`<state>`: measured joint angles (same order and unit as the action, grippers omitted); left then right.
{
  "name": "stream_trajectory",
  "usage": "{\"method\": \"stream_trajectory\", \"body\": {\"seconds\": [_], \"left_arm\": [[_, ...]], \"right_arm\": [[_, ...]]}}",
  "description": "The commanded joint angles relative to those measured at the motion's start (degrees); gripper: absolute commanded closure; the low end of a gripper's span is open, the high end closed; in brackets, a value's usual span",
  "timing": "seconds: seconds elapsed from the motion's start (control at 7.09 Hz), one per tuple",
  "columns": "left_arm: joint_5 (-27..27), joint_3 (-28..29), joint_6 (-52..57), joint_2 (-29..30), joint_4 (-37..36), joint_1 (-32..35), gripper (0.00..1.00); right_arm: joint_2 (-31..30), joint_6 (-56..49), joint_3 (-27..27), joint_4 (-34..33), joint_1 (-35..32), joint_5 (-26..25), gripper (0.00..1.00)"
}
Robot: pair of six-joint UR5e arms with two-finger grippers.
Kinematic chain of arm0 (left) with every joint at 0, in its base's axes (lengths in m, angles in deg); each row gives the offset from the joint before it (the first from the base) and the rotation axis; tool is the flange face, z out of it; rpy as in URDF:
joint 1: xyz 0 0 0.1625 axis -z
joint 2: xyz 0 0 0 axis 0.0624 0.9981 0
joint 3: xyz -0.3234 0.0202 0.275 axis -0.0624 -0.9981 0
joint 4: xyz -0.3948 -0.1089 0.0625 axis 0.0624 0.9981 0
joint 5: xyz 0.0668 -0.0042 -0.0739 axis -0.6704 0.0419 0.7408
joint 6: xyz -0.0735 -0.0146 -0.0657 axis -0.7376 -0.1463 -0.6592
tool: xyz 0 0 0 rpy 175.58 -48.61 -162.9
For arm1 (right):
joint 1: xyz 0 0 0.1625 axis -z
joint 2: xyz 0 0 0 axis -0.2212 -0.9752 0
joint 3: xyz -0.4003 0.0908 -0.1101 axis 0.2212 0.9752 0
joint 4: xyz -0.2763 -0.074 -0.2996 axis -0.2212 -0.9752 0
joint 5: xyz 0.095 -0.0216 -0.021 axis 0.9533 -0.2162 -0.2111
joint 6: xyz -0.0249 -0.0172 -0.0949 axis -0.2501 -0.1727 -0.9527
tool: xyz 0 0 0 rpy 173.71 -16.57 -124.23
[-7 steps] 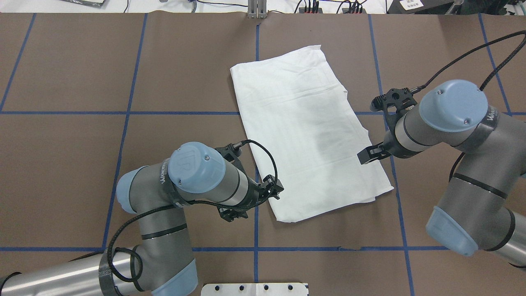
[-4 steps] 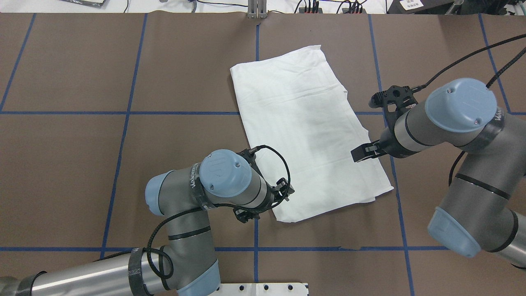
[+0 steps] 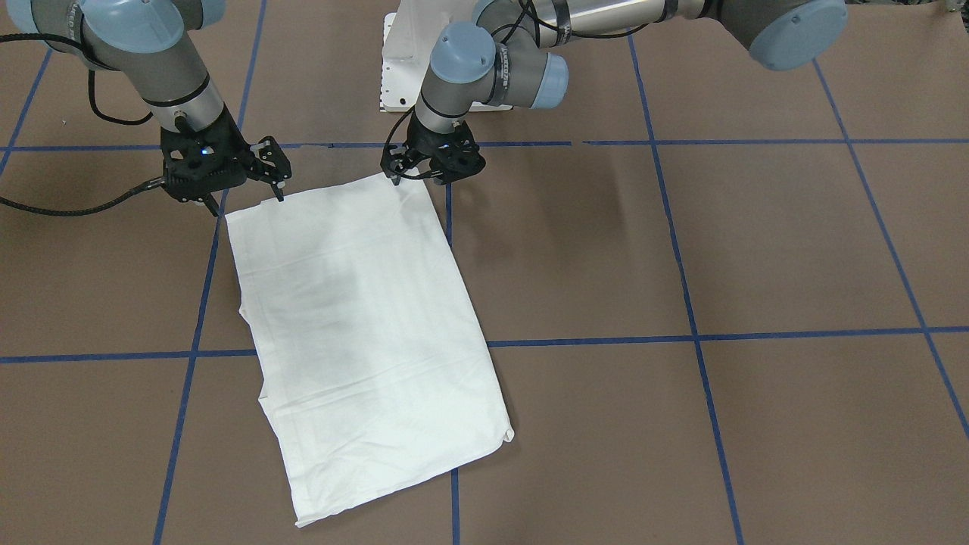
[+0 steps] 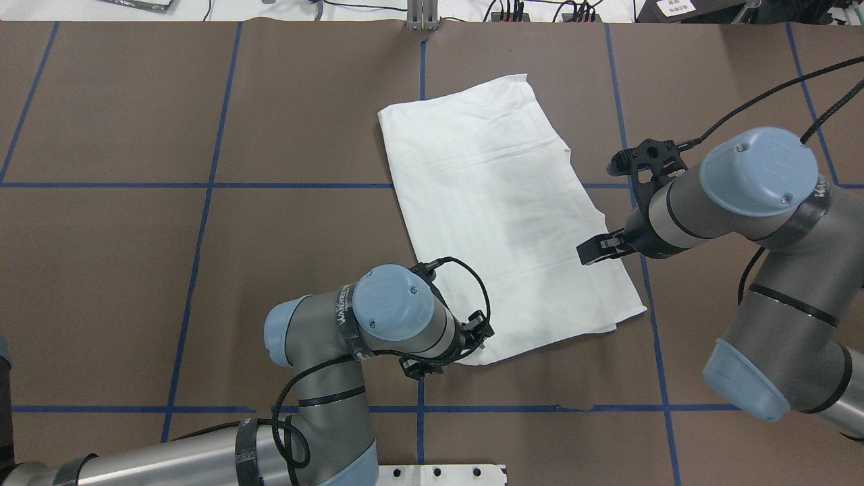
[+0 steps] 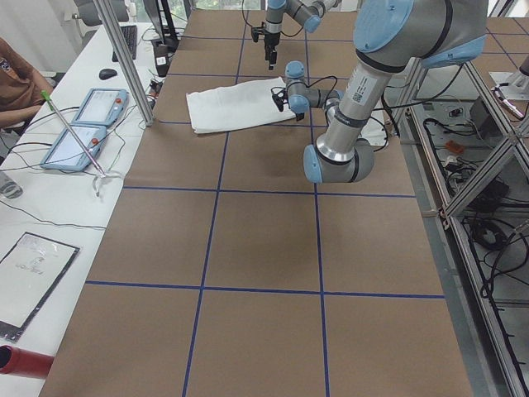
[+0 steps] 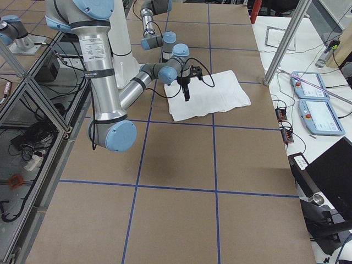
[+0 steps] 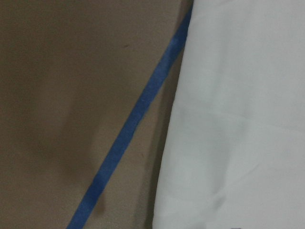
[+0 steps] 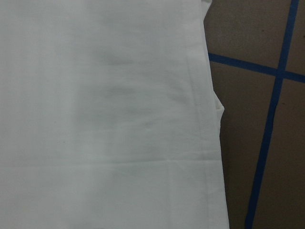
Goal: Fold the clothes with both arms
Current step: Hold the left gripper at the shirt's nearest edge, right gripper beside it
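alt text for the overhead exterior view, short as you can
A folded white shirt lies slantwise on a brown table crossed by blue tape lines. The left gripper hangs at the shirt's near left corner, the right gripper over its right edge.

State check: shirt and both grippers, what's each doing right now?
T-shirt: folded into a long rectangle, lying flat.
Left gripper: low at the shirt's robot-side corner; fingers open.
Right gripper: fingers open, above the shirt's right edge, holding nothing.
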<state>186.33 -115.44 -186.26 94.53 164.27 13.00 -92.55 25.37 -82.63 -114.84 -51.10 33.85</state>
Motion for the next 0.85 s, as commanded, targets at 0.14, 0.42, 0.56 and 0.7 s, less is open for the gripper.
{"method": "stream_trajectory", "body": {"seconds": [0.14,0.42,0.56,0.7], "left_arm": [[0.00,0.79,0.07,0.76,1.35,-0.58,0.49],[0.00,0.70,0.33,1.03,1.27,-0.49,0.77],[-1.39,0.70,0.68,1.11,1.35,-0.49,0.78],[-2.54,0.70,0.95,1.03,1.53,-0.40,0.75]], "right_arm": [[-0.24,0.00,0.01,0.00,-0.09,0.00,0.00],[-0.42,0.00,0.01,0.00,-0.09,0.00,0.00],[-0.42,0.00,0.09,0.00,-0.09,-0.09,0.00],[-0.42,0.00,0.18,0.00,-0.09,-0.09,0.00]]}}
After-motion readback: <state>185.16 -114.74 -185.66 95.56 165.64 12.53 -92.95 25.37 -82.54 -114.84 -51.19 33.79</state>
